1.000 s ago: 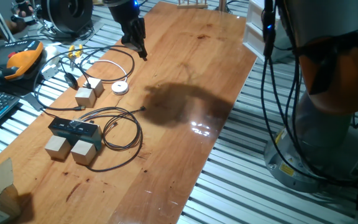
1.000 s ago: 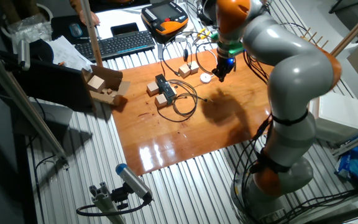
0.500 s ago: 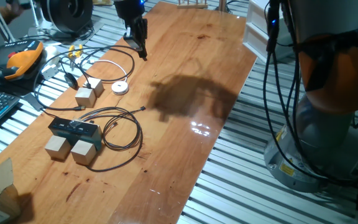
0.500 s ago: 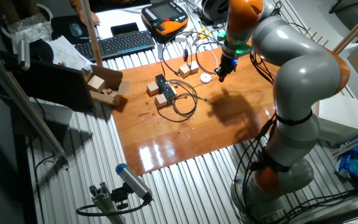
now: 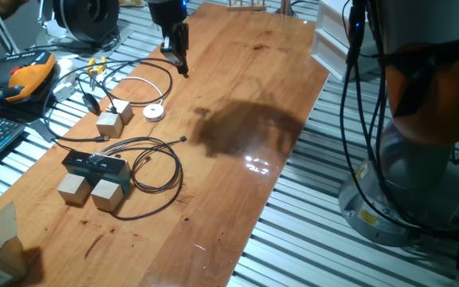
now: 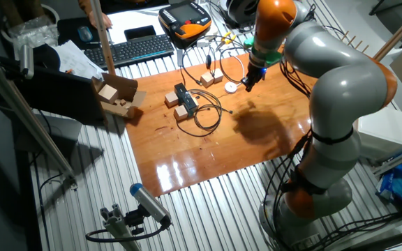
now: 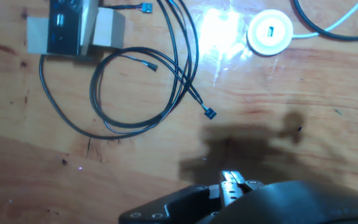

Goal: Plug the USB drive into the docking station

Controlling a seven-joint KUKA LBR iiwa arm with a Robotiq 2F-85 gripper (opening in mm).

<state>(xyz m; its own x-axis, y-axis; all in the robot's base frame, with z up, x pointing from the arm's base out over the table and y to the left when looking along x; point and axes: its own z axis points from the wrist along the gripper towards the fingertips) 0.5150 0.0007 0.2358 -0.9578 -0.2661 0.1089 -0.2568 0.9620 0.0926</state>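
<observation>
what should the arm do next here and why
Probably open the pincer to fetch the USB drive, staying high for now. It seems to hold nothing, with only its shut metal fingertips showing in the hand view, and it hangs far from the station, beyond the white puck.

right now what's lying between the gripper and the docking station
In one fixed view, the round white puck, a wooden cube and loops of black cable lie between the gripper and the docking station.
</observation>
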